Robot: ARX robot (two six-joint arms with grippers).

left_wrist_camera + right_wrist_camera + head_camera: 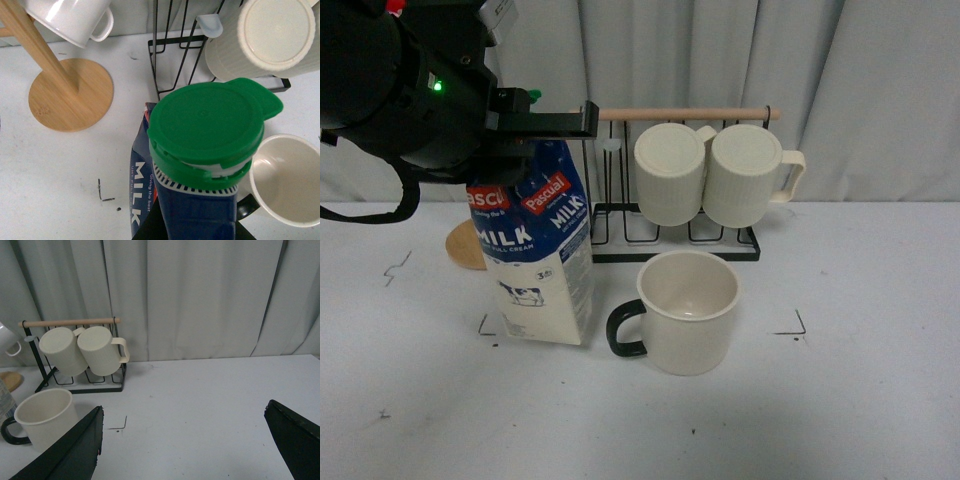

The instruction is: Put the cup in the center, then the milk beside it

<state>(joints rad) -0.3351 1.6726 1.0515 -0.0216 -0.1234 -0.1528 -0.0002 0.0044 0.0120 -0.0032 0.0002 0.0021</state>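
Observation:
The cup (688, 310), cream with a black loop handle, stands upright on the table near the middle of the marked area, handle toward the milk. The milk (535, 255), a blue and cream carton, is held tilted just left of the cup. My left gripper (535, 125) is shut on the milk's top. In the left wrist view the green cap (207, 120) fills the middle, with the cup (287, 180) beside it. My right gripper (185, 435) is open and empty, out of the front view, right of the cup (45, 417).
A black wire rack (675, 240) with a wooden bar holds two ribbed cream mugs (710, 175) behind the cup. A wooden stand (70, 92) with a small white cup (75, 17) is behind the milk. Corner marks (795, 325) frame the table's middle.

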